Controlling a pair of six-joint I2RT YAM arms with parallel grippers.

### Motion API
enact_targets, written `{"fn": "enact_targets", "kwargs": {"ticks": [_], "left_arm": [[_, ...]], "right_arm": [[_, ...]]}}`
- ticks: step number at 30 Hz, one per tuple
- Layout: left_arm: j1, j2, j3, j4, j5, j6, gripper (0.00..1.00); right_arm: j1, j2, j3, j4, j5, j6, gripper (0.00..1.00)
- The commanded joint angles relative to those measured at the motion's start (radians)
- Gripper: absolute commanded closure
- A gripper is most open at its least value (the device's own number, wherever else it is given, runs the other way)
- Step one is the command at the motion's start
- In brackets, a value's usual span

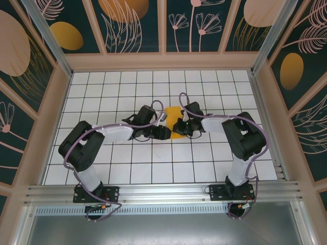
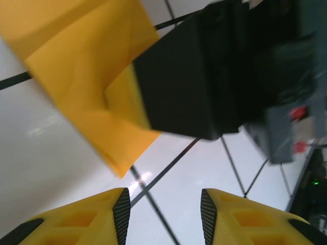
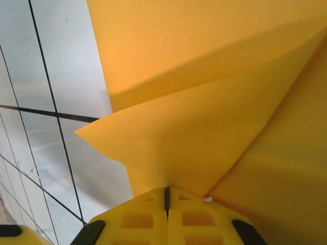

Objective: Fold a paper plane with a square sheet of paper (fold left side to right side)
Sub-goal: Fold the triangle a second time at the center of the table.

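Observation:
The square sheet of paper (image 1: 174, 112) is orange-yellow and lies at the middle of the white grid table, between my two grippers. My right gripper (image 3: 167, 191) is shut on the edge of a lifted flap of the sheet (image 3: 204, 102). That flap curls up and over the layer beneath. In the top view the right gripper (image 1: 180, 127) sits on the sheet's near part. My left gripper (image 2: 164, 209) is open, with bare table between its yellow fingers (image 2: 115, 214). It hovers just short of a pointed corner of the sheet (image 2: 87, 66). The top view places the left gripper (image 1: 164, 133) at the sheet's left.
The right gripper's black body (image 2: 204, 76) hangs close in front of my left fingers. Dark printed wall panels (image 1: 133, 23) in pale frames enclose the table on three sides. An aluminium rail (image 1: 163, 191) runs along the near edge by the arm bases.

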Motion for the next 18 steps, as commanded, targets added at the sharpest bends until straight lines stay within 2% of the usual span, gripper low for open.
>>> {"fn": "enact_targets", "kwargs": {"ticks": [1,8,18], "left_arm": [[0.001,0.008,-0.021,0.09,0.056,-0.084,0.58],[0.0,0.086,-0.015,0.171,0.105,-0.131,0.6],[-0.004,0.165,0.02,0.17,0.107,-0.128,0.59]], "right_arm": [[0.022,-0.014,-0.048,-0.041,-0.013,0.056,0.93],[0.039,-0.011,-0.047,-0.026,-0.012,0.071,0.93],[0.038,-0.009,-0.035,-0.001,-0.038,0.083,0.93]]}}
